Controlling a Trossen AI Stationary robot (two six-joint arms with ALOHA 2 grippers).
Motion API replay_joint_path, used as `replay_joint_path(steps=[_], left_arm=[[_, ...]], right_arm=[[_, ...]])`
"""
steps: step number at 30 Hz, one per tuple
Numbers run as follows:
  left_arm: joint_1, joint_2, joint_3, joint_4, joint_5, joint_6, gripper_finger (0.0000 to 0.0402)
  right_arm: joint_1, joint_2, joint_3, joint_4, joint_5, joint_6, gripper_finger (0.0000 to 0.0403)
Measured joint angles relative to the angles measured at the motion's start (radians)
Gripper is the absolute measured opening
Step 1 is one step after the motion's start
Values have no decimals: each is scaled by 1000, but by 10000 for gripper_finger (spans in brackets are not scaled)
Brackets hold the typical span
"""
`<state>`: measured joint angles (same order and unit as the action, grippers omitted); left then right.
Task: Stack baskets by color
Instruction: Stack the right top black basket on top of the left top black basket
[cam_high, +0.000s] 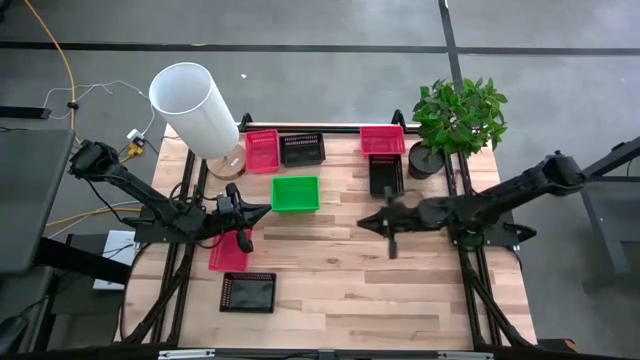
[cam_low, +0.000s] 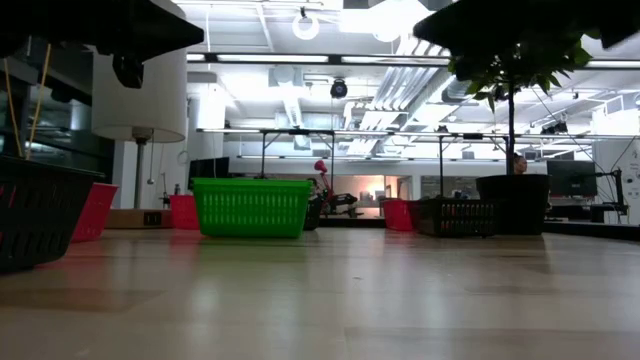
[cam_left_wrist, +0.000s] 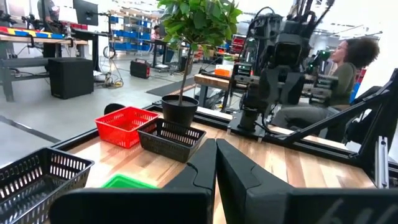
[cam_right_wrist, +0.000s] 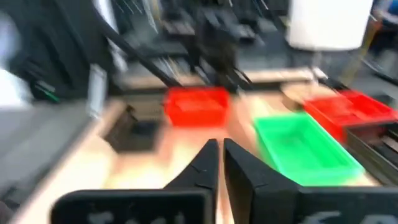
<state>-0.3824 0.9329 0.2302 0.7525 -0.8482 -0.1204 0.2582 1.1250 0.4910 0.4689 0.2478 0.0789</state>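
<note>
Seven baskets show on the wooden table in the high view. A pink one (cam_high: 262, 151) and a black one (cam_high: 302, 149) sit at the far left. A green one (cam_high: 295, 193) sits mid-table. Another pink (cam_high: 382, 139) and black (cam_high: 386, 175) sit at the far right. A third pink one (cam_high: 228, 252) lies partly under my left arm, and a black one (cam_high: 248, 292) rests near the front edge. My left gripper (cam_high: 262, 211) hovers shut beside the green basket's near left corner. My right gripper (cam_high: 365, 222) hovers shut to the right of the green basket (cam_right_wrist: 305, 149), holding nothing.
A tall white cylinder (cam_high: 195, 108) stands at the far left corner. A potted plant (cam_high: 455, 125) stands at the far right. Bare wood lies between the two grippers and along the near right. A person (cam_left_wrist: 348, 62) sits beyond the table's right side.
</note>
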Motion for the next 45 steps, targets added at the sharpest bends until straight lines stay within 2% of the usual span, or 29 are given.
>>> replay_joint_path(steps=[5,9,14,18,25,29,34,39,45], left_arm=[[0,0,0,-1,0,-1,0],[0,0,0,-2,1,-7,0],[0,0,0,-3,1,-7,0],[0,0,0,-3,0,-7,0],[0,0,0,-3,0,-7,0],[0,0,0,-3,0,-8,0],[0,0,0,-7,0,-18,0],[0,1,0,-7,0,-18,0],[3,1,0,-7,-2,-7,0]], right_arm=[[-10,93,201,-470,228,119,77],[-30,160,303,-780,327,267,150],[-76,235,357,-1088,313,325,222],[-124,290,346,-1162,296,303,243],[-177,366,333,-1149,228,230,242],[-193,391,332,-1148,228,207,236],[-213,419,332,-1142,283,189,215],[-220,440,332,-1128,274,189,169],[-220,442,332,-1130,266,192,78]])
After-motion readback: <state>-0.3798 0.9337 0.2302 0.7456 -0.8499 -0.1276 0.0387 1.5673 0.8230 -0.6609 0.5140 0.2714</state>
